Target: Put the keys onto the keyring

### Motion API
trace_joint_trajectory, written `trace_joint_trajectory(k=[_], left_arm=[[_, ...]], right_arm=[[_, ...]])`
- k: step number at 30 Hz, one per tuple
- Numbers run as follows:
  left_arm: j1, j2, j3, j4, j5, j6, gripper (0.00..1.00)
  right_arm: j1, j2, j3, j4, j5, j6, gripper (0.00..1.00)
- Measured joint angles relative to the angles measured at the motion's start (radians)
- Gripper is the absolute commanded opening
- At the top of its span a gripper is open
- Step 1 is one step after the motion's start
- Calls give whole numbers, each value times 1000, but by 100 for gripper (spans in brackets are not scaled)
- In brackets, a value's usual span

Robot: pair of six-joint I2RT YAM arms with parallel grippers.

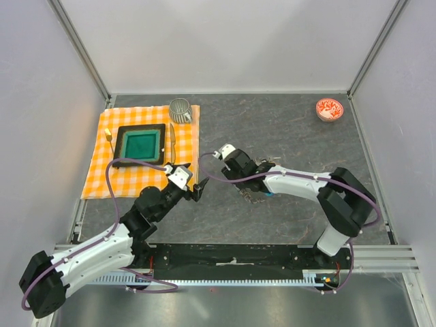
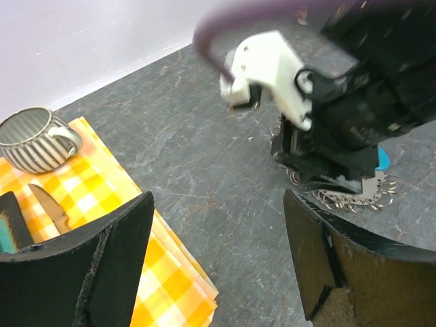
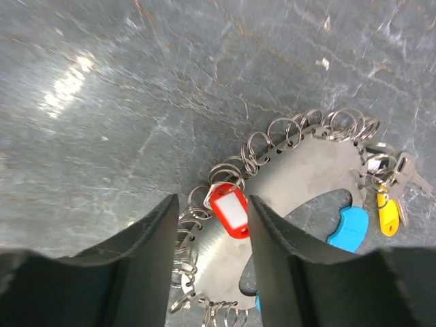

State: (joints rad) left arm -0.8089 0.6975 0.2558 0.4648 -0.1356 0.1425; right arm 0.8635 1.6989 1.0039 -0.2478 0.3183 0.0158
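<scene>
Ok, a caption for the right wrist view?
Right gripper open astride the red-tagged key lying on the keyring; yellow-tagged key beside the blue tag.

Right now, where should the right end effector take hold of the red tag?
Pinch the red tag across its two long edges, coming from straight above: it seems to lie flat on the metal plate, and the right end effector stands open either side of it.

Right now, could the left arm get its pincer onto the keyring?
Probably not cleanly. The left pincer is open and points toward the keyring, but the right pincer stands directly over it, so only part of its edge shows from the left arm's side.
</scene>
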Motion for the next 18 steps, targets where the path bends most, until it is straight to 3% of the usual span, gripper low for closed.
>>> trace_joint_trajectory(k=[3, 7, 9, 12, 15, 18], left_arm=[[0, -6, -2, 1, -33, -2, 86], [0, -23, -2, 0, -115, -18, 99], [0, -32, -2, 0, -171, -37, 99], [0, -54, -2, -6, -269, -85, 99], [2, -80, 0, -36, -375, -170, 100], [14, -96, 46, -172, -467, -303, 99]], right_arm=[[-28, -66, -3, 19, -54, 20, 66], [-127, -148, -8, 61, -94, 58, 78], [-189, -190, -26, 80, -105, 91, 89], [-289, -271, -72, 93, -120, 145, 98], [-404, -390, -140, 104, -126, 213, 98], [-509, -550, -217, 110, -108, 284, 98]])
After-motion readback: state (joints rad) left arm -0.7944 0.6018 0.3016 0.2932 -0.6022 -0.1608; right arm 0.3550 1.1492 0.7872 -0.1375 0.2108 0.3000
